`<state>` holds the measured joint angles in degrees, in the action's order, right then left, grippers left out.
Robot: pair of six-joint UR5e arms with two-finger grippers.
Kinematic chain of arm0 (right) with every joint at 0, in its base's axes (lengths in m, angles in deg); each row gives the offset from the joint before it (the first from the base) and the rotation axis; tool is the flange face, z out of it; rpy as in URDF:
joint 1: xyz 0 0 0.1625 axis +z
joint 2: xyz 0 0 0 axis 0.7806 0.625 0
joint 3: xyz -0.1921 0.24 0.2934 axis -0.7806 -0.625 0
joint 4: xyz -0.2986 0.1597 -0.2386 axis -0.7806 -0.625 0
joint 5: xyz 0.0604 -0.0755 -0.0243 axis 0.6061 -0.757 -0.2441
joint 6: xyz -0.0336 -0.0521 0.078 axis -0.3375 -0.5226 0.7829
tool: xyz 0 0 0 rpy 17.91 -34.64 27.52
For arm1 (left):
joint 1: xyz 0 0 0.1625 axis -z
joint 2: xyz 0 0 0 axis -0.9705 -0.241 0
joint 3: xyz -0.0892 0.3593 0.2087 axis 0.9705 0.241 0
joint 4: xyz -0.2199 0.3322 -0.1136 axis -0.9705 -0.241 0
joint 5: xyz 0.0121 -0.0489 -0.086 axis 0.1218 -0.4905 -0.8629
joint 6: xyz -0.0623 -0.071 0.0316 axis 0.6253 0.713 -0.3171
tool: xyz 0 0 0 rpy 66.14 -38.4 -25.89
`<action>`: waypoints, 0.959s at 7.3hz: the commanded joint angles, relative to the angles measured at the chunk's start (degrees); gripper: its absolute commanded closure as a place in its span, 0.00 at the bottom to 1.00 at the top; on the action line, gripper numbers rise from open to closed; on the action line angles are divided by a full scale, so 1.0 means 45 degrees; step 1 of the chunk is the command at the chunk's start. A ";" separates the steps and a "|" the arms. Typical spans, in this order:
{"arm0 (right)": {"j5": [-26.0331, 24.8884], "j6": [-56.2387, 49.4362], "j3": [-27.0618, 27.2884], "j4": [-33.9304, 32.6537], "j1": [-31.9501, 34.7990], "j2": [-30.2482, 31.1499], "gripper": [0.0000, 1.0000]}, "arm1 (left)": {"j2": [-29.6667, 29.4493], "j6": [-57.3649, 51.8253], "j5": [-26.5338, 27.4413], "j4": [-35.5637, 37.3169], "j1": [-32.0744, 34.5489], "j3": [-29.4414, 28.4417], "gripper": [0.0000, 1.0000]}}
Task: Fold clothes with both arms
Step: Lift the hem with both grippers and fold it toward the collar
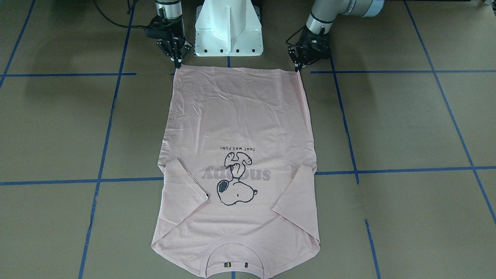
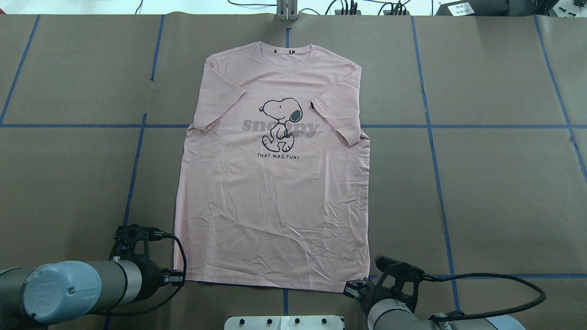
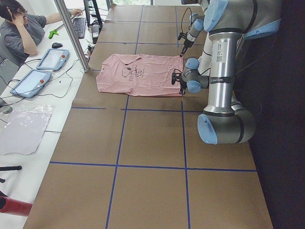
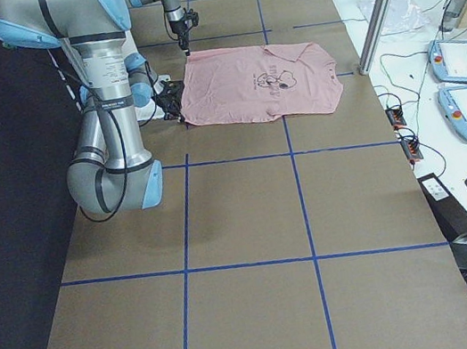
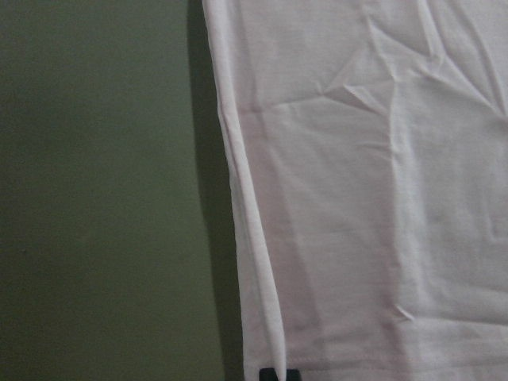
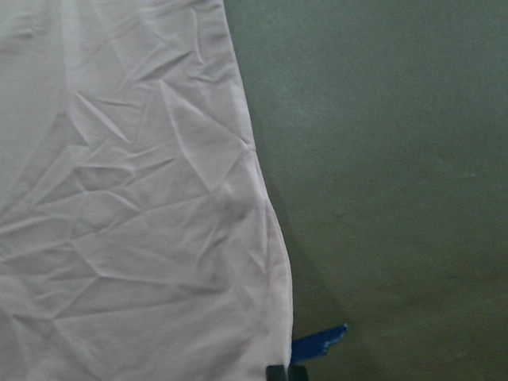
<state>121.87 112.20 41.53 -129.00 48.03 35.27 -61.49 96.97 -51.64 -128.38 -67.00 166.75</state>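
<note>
T-shirt [image 2: 275,206], pale pink, lay flat and print-up on the brown table [image 2: 495,183]. Its collar [image 2: 289,55] pointed away from the robot and its hem ran along the near edge, just ahead of the white pedestal [image 1: 228,31]. Both sleeves were folded in over the chest, flanking the dog print [image 2: 280,123]. The lower body was lightly creased.

I logged the left gripper [image 2: 178,277] low at the hem corner on its side. Its fingertips were drawn together, and in the wrist view they pinched the fabric edge. The right gripper [image 2: 353,289] sat at the opposite hem corner, tips likewise together on the cloth, beside a blue tape line [image 6: 317,343].
</note>
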 commanded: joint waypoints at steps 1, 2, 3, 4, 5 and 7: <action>0.0211 -0.0723 0.2844 -0.1303 0.0165 0.0405 1.00 | -0.0071 -0.0133 -0.0842 0.2089 0.0118 0.2736 1.00; 0.1005 -0.1018 0.4948 -0.3306 0.0319 0.0291 1.00 | -0.0189 -0.0133 -0.1911 0.4174 0.0138 0.4762 1.00; 0.1902 -0.1021 0.7077 -0.5511 0.0592 0.0193 1.00 | -0.0789 -0.0152 -0.2483 0.6303 0.0351 0.6677 1.00; 0.3362 -0.1041 0.7639 -0.6597 0.1271 -0.0891 1.00 | -0.2207 -0.0152 -0.3223 0.8141 0.1184 0.7702 1.00; 0.3608 -0.1447 0.7626 -0.7091 0.1665 -0.1211 1.00 | -0.3342 -0.0152 -0.3791 0.8933 0.1792 0.7635 1.00; 0.3688 -0.2500 0.7160 -0.7155 0.2387 -0.1756 1.00 | -0.3955 -0.1431 -0.3758 0.8941 0.2301 0.6393 1.00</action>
<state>137.78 103.82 74.80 -160.42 56.46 29.54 -76.64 94.29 -68.17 -89.13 -58.82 198.77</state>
